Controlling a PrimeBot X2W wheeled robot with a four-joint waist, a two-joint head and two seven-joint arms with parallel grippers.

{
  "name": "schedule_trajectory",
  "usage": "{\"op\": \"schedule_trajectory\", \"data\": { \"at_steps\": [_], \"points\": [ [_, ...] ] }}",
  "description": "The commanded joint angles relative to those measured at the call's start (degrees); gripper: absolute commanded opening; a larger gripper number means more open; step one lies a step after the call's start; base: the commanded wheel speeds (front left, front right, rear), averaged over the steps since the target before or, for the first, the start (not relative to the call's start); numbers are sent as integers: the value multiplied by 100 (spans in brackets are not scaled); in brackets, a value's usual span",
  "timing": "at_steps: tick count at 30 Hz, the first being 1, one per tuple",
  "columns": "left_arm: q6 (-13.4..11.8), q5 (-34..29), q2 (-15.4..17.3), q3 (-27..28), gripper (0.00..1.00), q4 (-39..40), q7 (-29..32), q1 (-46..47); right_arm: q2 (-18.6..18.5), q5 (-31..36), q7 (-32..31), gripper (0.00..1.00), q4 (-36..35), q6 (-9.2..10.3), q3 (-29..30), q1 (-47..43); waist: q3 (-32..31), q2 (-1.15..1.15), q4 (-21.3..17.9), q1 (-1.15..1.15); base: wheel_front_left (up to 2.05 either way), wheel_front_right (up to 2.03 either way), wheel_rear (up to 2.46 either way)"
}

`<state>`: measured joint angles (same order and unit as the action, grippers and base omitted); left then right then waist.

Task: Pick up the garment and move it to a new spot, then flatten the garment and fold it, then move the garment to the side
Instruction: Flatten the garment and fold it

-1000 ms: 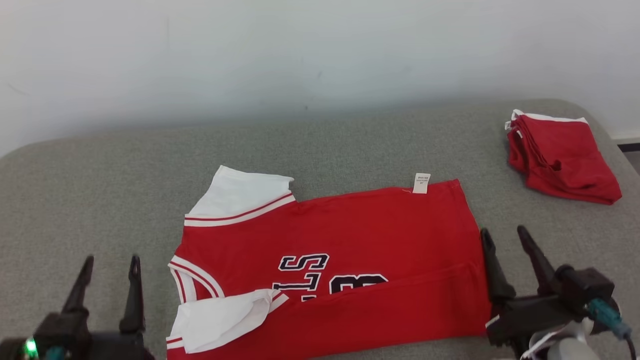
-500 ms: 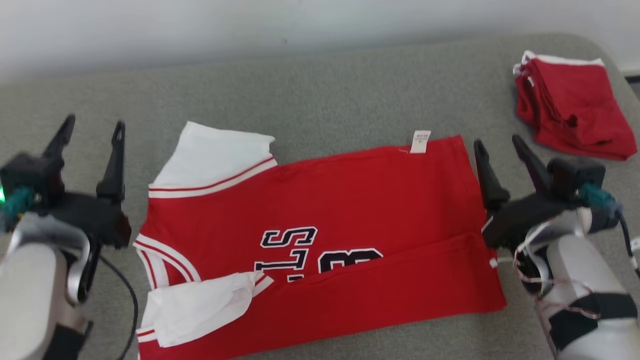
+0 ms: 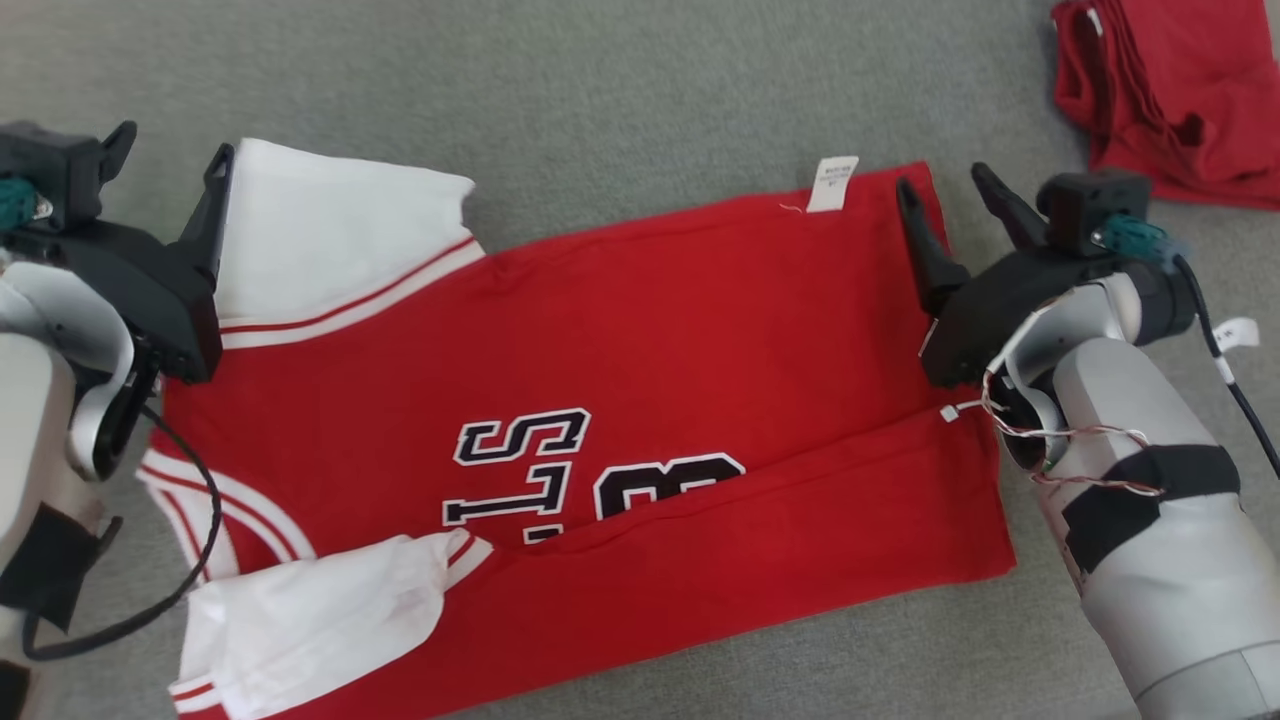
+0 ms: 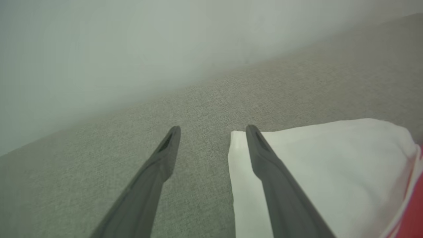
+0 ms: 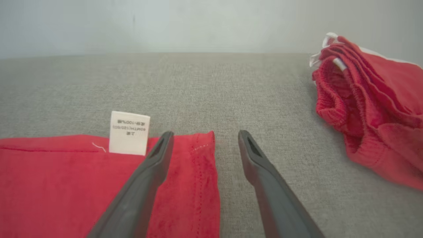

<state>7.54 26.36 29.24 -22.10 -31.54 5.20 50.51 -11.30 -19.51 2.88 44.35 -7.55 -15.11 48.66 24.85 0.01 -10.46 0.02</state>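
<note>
The garment is a red jersey with white sleeves and dark lettering. It lies spread on the grey cushion, its near long edge folded over the lettering. My left gripper is open at the far white sleeve; in the left wrist view the left gripper straddles that sleeve's corner, one finger over the cloth. My right gripper is open at the far hem corner; in the right wrist view the right gripper straddles the garment's edge, near the white label.
A folded pile of red shorts lies at the far right of the cushion, also the red shorts in the right wrist view. A pale wall rises behind the cushion. The near white sleeve is crumpled at the garment's lower left.
The head camera has tilted down, shifting the whole picture. Both open grippers have moved away from me along the garment's ends, to its far sleeve and far hem corner. The garment lies unchanged.
</note>
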Motion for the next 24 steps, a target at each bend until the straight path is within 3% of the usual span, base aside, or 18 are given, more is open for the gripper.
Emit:
{"op": "schedule_trajectory", "data": {
  "at_steps": [1,12,17,18,19,20,22,24],
  "points": [
    [-12,92,79,-132,100,-115,61,147,29,-65,-36,100,99,17,-86,111,241,-1,-192,-2,0,0,0],
    [-13,533,296,-932,100,-830,256,777,161,-331,33,100,607,17,-635,619,398,-1,-247,-2,0,0,0],
    [-10,948,181,-1155,100,-1064,412,881,202,-446,82,100,789,17,-880,781,427,-1,-284,-2,0,0,0],
    [-7,1058,159,-1184,100,-1074,421,896,204,-470,77,79,829,17,-920,804,428,-1,-288,-2,0,0,0],
    [-7,1191,126,-1199,81,-1095,470,894,206,-494,91,38,867,17,-960,828,428,-1,-290,-2,0,0,0],
    [-7,1191,126,-1199,81,-1095,470,894,206,-494,91,38,867,17,-960,828,428,-1,-290,-2,0,0,0],
    [-6,1340,132,-1370,0,-1082,639,880,209,-544,126,0,936,17,-1030,879,425,-1,-288,-2,0,0,0],
    [-8,1399,209,-1509,0,-1071,638,918,201,-599,159,0,1011,17,-1090,923,419,-1,-274,-2,0,0,0]
  ]
}}
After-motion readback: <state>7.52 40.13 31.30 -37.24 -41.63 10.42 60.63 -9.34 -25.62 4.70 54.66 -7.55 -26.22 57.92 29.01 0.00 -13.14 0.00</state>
